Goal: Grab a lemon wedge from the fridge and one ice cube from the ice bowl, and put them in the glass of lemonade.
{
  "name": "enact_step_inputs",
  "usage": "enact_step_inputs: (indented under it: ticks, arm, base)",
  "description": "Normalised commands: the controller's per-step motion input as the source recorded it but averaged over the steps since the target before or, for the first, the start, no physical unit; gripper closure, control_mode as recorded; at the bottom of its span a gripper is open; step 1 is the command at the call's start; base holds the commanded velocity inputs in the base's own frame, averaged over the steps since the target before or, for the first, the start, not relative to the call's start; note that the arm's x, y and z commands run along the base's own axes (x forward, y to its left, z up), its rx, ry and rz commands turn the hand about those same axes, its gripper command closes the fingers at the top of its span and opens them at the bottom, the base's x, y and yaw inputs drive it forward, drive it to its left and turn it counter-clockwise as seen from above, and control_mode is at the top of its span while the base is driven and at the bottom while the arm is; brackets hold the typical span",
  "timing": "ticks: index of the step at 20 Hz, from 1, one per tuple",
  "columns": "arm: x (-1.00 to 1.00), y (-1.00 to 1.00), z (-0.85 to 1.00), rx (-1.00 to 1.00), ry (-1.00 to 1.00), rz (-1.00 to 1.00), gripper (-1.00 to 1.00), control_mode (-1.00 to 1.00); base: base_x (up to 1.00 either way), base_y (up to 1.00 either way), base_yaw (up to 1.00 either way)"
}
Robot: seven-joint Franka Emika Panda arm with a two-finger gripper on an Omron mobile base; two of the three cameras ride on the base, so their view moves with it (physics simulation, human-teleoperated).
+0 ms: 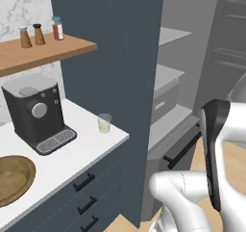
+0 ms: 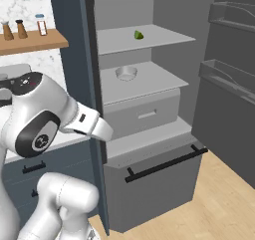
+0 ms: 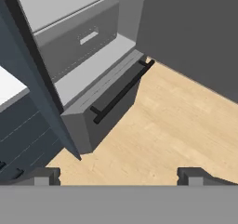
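The fridge (image 2: 149,114) is seen standing open, pale shelves exposed; a small green lemon wedge (image 2: 138,34) is noted on the upper shelf. On the white counter (image 1: 72,149) a brown bowl (image 1: 14,178) and the glass of lemonade (image 1: 104,122) are placed apart. The gripper (image 3: 119,175) is spread wide, empty, over wooden floor (image 3: 176,125).

The white worktop (image 1: 62,163) carries a coffee machine (image 1: 36,111), the glass of lemonade (image 1: 104,122) and a brown bowl (image 1: 14,178) at near left.
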Motion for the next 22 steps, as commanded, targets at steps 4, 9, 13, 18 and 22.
enact_step_inputs:
  ticks: [4,9,13,18,22]
  arm:
    - [-0.13,0.00,0.00,0.00,-0.03,0.05,-1.00,-1.00]
    - [0.02,-0.08,0.00,0.00,0.00,0.07,-1.00,-1.00]
    - [0.00,0.00,0.00,0.00,0.00,0.00,-1.00,1.00]
    - [0.00,0.00,0.00,0.00,0.00,0.00,-1.00,1.00]
    - [0.00,0.00,0.00,0.00,0.00,0.00,-1.00,1.00]
  base:
    - [0.00,0.00,0.00]
    - [0.00,0.00,0.00]
    - [0.67,-0.73,0.35]
    - [0.44,-0.92,0.53]
    - [0.02,-0.71,0.56]
